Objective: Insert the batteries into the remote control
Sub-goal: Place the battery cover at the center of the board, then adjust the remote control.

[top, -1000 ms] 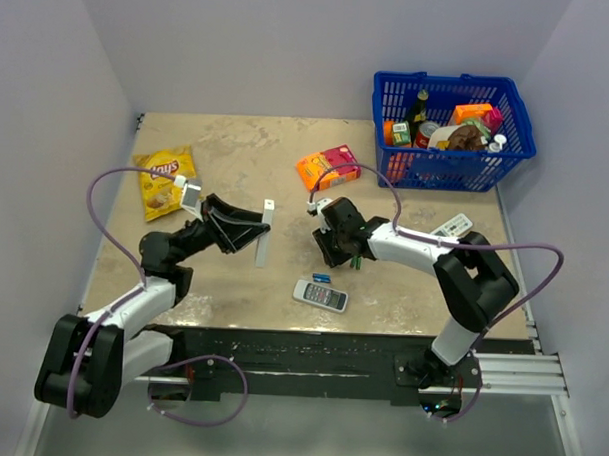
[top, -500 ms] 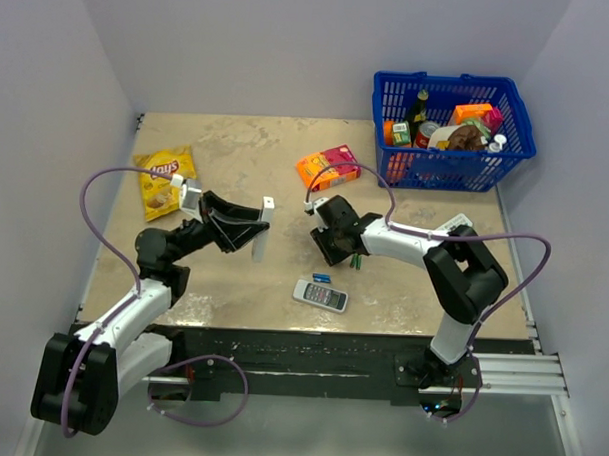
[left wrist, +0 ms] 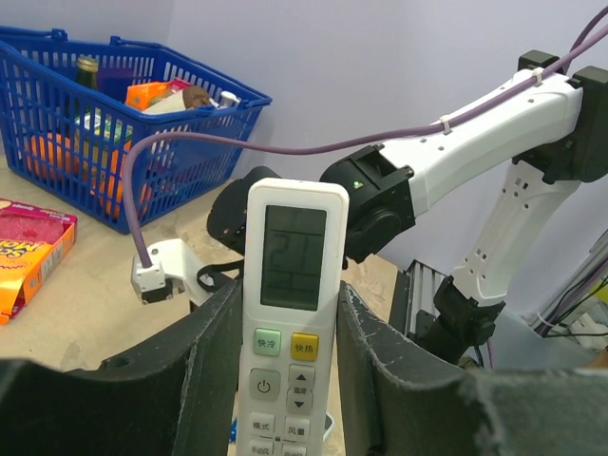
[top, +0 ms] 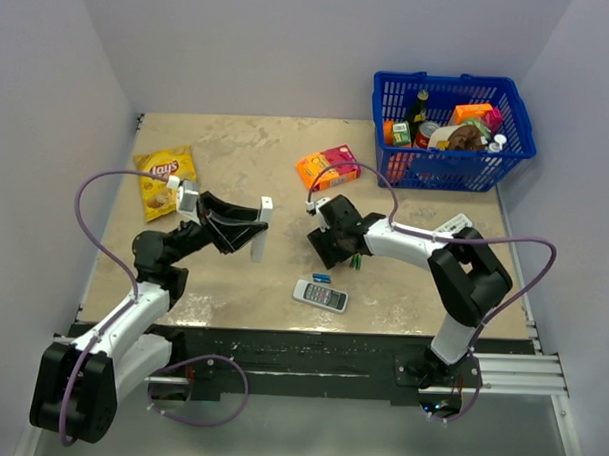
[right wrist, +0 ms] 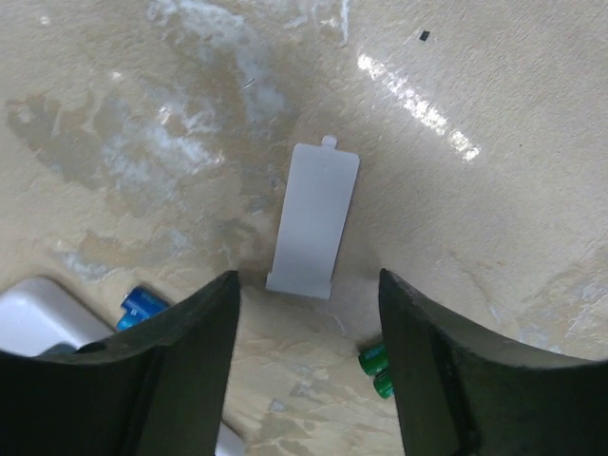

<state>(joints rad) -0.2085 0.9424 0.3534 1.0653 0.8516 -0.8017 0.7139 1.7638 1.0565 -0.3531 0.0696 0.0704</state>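
Although the grey-white remote (top: 320, 295) near the arm bases is not the one to load, it lies close to the right pincer (right wrist: 309, 281). So do a small blue item (right wrist: 141, 305) and a green pair (right wrist: 376, 369) of little cylinders, and a careless descent could pick up the wrong thing or knock them away. That pincer hangs with its fingers apart, holding nothing, over a flat white cover (right wrist: 315, 214) lying on the table (top: 237, 156).

Farther left, the left pincer (left wrist: 288, 318) is clamped on the remote control (left wrist: 292, 237), apparently raised off the table, with its display toward the wrist camera. The fingers take it only around its middle, so a push from the other arm might tilt it or make it slip.

The batteries are likely the green pair of little cylinders beside the right pincer. The remote's back and its compartment face away from every camera, so their state cannot be told. The jumble in the far basket (top: 457, 171) is too small to sort out.
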